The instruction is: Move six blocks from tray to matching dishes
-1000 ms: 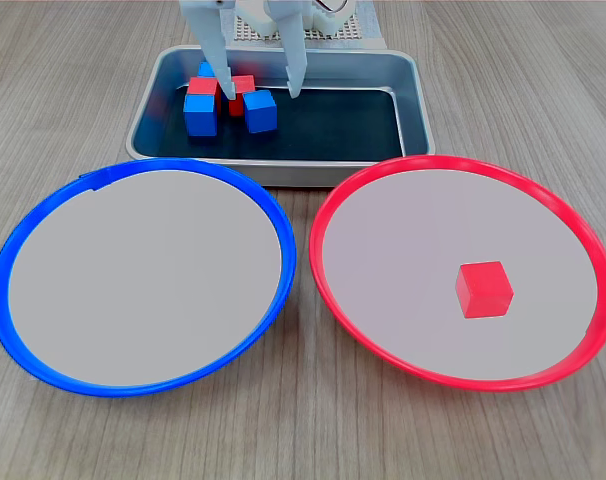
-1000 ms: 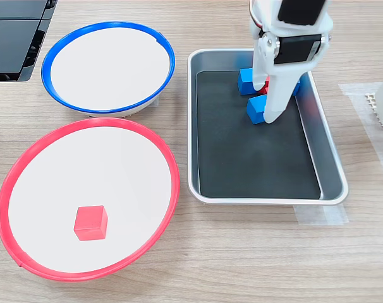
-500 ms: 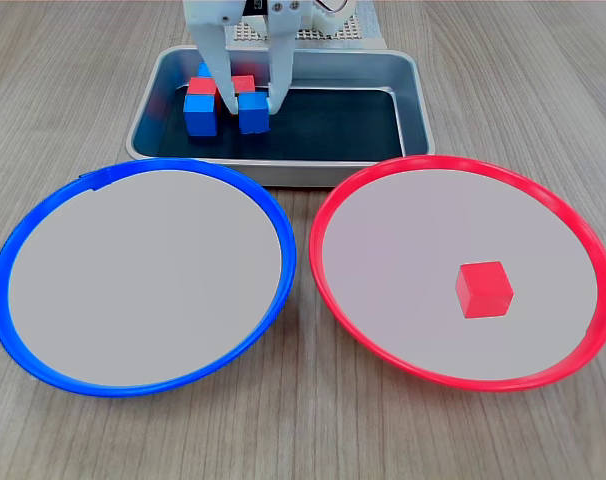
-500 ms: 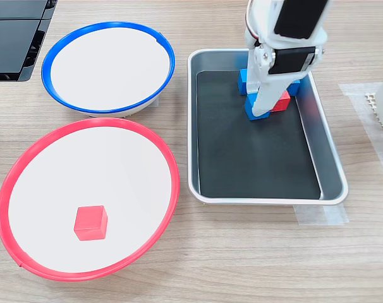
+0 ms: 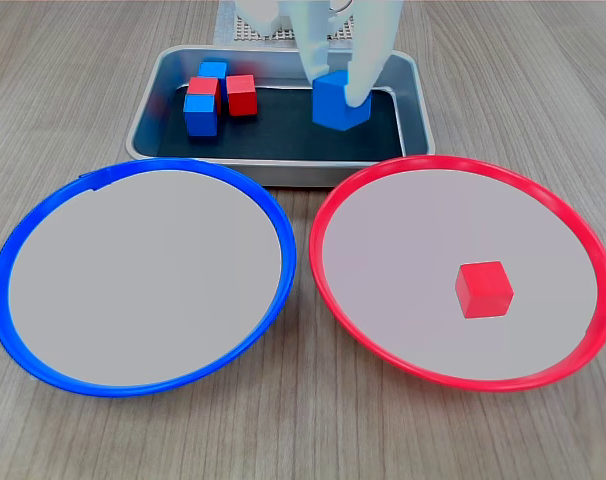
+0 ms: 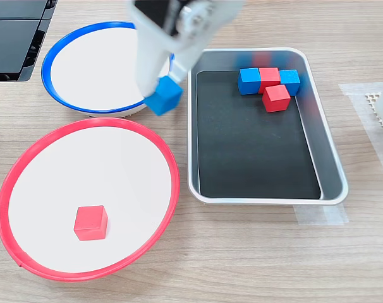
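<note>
A robot arm's gripper (image 6: 161,95) carries a blue block (image 6: 163,96) clear of the tray (image 6: 327,158), its two white fingers (image 5: 357,70) closed against the cube's opposite sides and the cube hanging tilted between them. In the second exterior view the block hangs over the gap between tray and dishes, near the edge of the blue-rimmed dish (image 6: 65,44); in the first exterior view it appears in front of the tray's black bottom, above the table.

The step in hand, by the look of it, is the carry of a blue cube to its matching plate. The next move calls for travel on over the blue rim, a descent toward the pale centre, and only then a parting of the fingers.

Behind, four blocks remain huddled at one end of the tray: two blue blocks (image 6: 249,80) and two red blocks (image 6: 276,98), touching or nearly so. One red block (image 6: 90,222) already sits in the red-rimmed dish (image 6: 27,164). The blue-rimmed dish holds nothing so far, which leaves most of the job ahead.
</note>
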`<state>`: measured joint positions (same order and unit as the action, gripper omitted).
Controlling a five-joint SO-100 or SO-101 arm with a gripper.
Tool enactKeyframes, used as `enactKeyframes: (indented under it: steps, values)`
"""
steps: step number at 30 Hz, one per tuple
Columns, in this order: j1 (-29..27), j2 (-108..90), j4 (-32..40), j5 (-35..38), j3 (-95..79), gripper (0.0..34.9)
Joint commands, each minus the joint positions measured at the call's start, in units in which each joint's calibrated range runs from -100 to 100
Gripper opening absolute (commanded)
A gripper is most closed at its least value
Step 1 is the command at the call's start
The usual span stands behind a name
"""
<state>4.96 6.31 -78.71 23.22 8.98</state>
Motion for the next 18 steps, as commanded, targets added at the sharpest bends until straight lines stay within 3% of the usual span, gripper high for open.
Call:
enactKeyframes:
  steps: [1, 7, 9, 10, 12, 13, 15, 18]
  values:
    - [-6.89, 9.17, 0.42, -6.01, 21.10, 0.0]
    - [-18.18, 15.31, 13.54, -3.32, 14.73, 0.1]
    - [-19.40, 15.06, 17.18, -2.54, 10.45, 5.1]
    - [-20.25, 14.63, 19.07, -2.30, 7.63, 11.4]
    - [-21.19, 12.84, 23.86, -1.86, 0.80, 19.3]
    - [-21.38, 12.41, 24.60, -1.71, -0.47, 20.5]
    - [-21.66, 10.88, 26.09, -1.61, -3.57, 21.0]
    - [-21.85, 6.53, 26.01, -1.51, -9.03, 14.9]
